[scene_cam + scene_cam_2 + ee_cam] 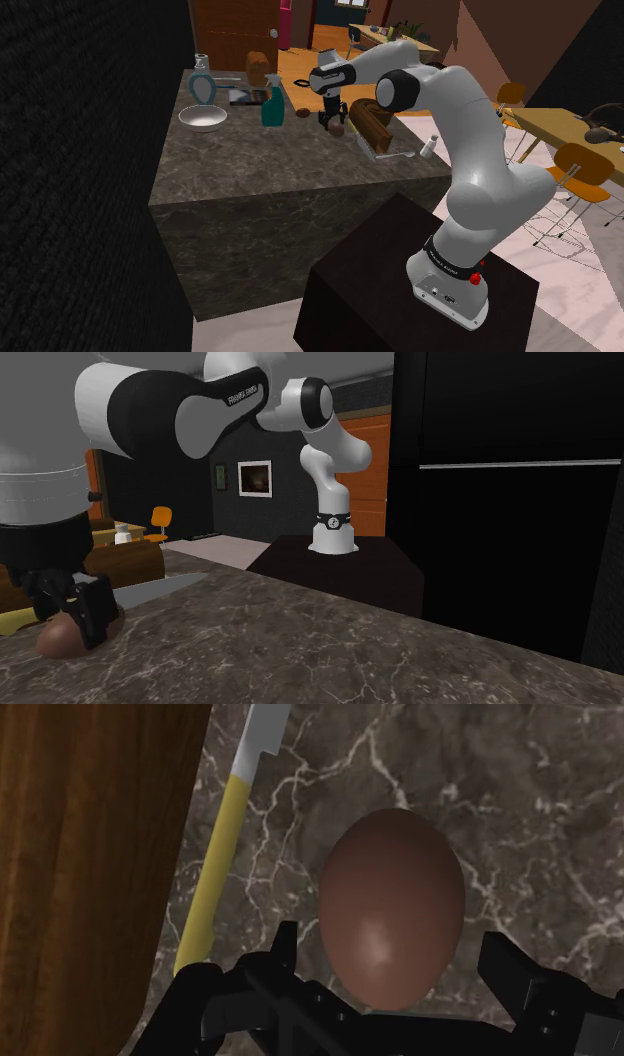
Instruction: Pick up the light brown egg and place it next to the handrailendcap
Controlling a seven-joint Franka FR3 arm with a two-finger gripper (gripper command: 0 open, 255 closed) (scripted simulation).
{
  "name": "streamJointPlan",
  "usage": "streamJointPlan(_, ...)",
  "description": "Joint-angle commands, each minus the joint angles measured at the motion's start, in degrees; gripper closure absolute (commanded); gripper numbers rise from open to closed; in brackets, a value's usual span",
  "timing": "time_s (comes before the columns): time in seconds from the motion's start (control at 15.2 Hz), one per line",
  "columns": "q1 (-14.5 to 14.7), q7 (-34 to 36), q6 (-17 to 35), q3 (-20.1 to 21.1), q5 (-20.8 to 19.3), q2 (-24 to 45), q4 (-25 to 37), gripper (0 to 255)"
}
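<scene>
Gripper spread round egg, glossy reddish-brn, smooth

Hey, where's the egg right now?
The brown egg lies on the dark marble countertop, between the fingers of the open gripper, with a yellow-handled knife lying close beside it.

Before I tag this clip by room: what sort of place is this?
Likely a home kitchen with dining area: dark veined stone-look counter, round white bowl on it, orange chairs at a wooden table beyond.
</scene>
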Motion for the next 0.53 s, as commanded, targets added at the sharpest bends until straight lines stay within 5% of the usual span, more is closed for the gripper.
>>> streamJointPlan(0.0, 0.0, 0.0, -0.1, 0.0, 0.0, 0.1, 0.2, 0)
streamJointPlan(0.46, 0.8, -0.6, -6.3, 0.1, 0.3, -1.2, 5.0, 0)
